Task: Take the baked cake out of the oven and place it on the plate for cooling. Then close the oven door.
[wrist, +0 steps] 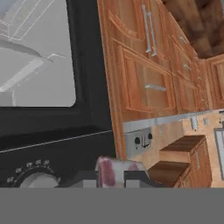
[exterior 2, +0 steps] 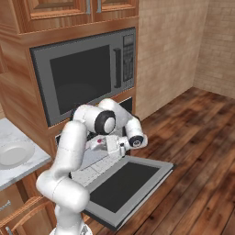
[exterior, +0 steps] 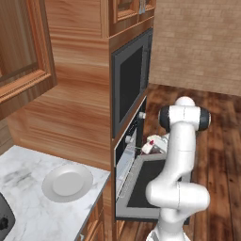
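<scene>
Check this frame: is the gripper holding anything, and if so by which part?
Yes. The gripper is shut on the baked cake, its fingertips pinching the slice's pinkish sides, in front of the open oven.

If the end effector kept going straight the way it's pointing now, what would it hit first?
Probably the wood cabinetry beside the oven; the hand view centres near the oven's black edge, so depth is uncertain. The end effector holds the baked cake.

Glossy wood cabinets (exterior: 70, 108), veined marble counter (exterior: 23, 197), smooth white plate (exterior: 67, 182)
</scene>
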{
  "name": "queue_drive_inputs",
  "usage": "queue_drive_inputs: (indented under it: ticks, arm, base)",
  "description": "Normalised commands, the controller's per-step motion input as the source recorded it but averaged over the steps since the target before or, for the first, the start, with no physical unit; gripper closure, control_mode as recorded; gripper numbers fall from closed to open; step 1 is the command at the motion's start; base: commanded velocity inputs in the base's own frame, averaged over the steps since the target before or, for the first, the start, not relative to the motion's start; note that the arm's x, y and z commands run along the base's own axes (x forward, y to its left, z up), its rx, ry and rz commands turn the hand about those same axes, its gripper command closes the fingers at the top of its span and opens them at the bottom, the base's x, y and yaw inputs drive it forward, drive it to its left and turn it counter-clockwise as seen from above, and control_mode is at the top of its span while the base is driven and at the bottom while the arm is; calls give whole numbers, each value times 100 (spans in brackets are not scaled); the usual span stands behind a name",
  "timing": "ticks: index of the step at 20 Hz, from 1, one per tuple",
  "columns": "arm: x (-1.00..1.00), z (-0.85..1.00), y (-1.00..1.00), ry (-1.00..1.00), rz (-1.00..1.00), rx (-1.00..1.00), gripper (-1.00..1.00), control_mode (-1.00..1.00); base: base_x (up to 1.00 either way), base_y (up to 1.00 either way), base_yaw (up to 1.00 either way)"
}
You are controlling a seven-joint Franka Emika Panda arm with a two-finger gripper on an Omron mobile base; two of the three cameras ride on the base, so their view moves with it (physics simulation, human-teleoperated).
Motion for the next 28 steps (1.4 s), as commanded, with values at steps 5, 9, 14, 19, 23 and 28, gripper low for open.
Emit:
queue_drive_inputs:
  ticks: [5, 9, 14, 19, 23, 28]
  arm:
    - [-100, 100, 51, -12, -4, 0, 100, -100]
    - [-100, 100, 43, -8, -3, 0, 100, -100]
    - [-100, 89, 50, -3, -3, 0, 100, -100]
    - [-97, 70, 60, 0, -5, -4, 100, -100]
    - [-72, 40, 63, 0, -5, -9, 100, -100]
    - [-24, 4, 64, 0, -5, -18, 100, -100]
  base:
    - [0, 0, 0]
    - [0, 0, 0]
    - [0, 0, 0]
    - [0, 0, 0]
    - [0, 0, 0]
    - [0, 0, 0]
